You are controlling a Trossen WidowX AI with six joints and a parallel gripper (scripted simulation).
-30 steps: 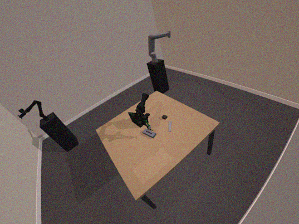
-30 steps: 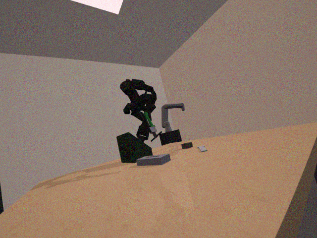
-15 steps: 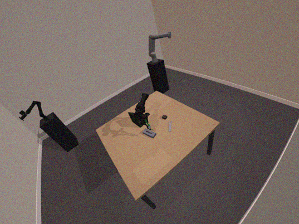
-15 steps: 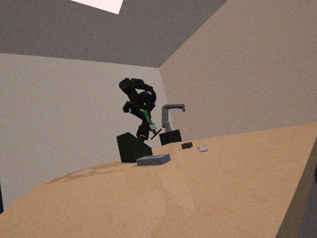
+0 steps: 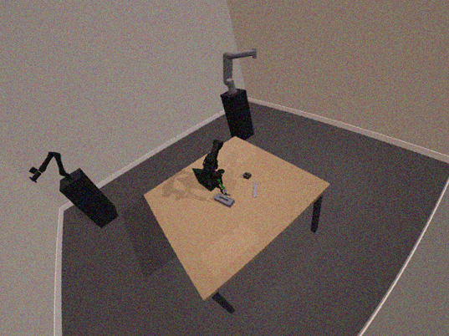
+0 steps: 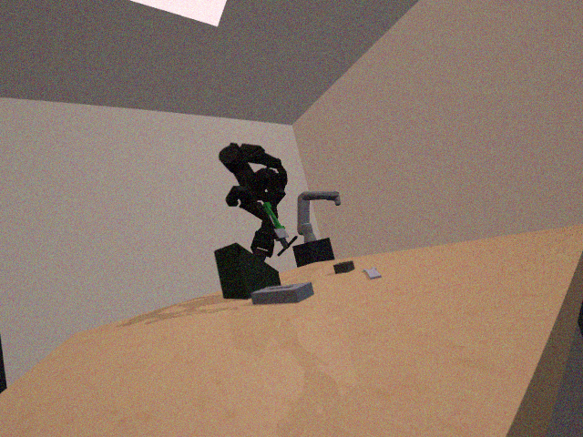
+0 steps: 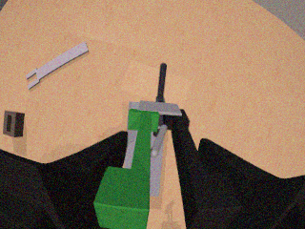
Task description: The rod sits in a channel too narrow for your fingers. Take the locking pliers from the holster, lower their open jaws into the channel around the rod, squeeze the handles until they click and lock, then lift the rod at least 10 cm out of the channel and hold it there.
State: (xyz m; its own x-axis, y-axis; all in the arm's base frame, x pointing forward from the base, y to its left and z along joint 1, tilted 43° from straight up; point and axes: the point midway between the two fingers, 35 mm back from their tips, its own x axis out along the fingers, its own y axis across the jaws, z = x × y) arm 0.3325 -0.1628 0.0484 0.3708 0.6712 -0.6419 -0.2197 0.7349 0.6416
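Above the table (image 5: 243, 233) (image 6: 329, 357) (image 7: 229, 62), rod (image 6: 287, 245) (image 7: 162, 82) beneath pliers (image 6: 272, 217) (image 7: 142, 143).
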